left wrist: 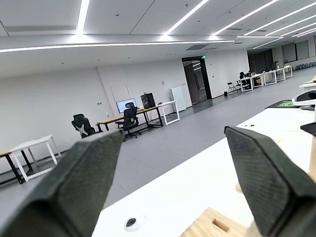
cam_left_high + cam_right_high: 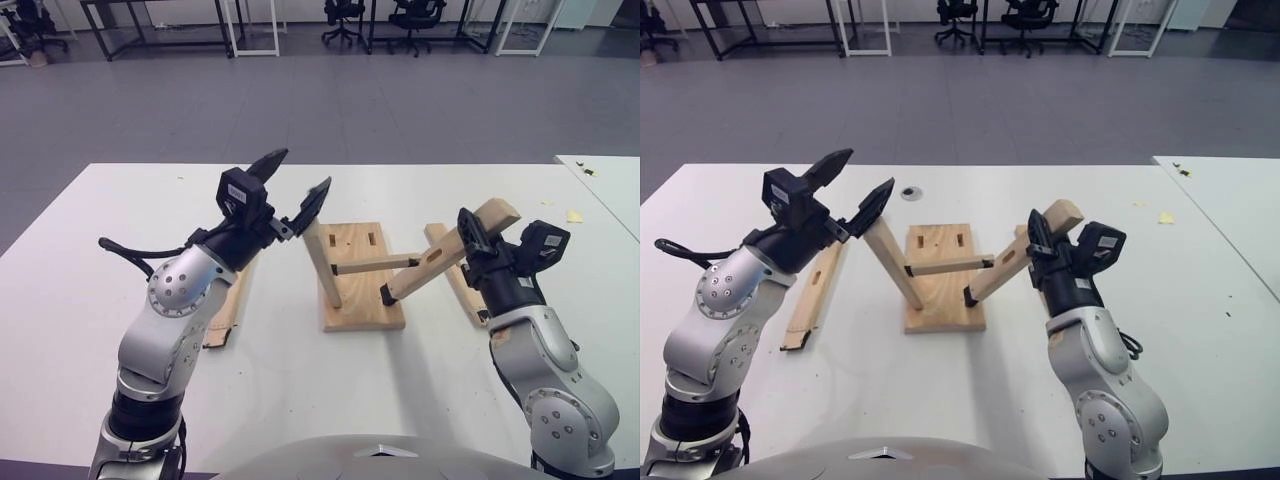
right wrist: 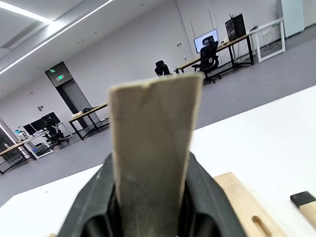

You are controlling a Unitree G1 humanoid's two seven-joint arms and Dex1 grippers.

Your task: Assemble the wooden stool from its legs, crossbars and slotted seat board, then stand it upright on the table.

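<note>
Right fingers clamp a square, pale-wood leg, tilted and joined by a thin crossbar to a second leg. Left fingers, black wedges, gape empty beside that leg's top. I see the flat slotted seat board mid-worktop, with a slotted rail at its 9 o'clock.

The silver, rounded left arm and right arm show small screws. Black wrists with white labels carry the black pointed left claw and right claw. A black cable loops beside the left.
</note>
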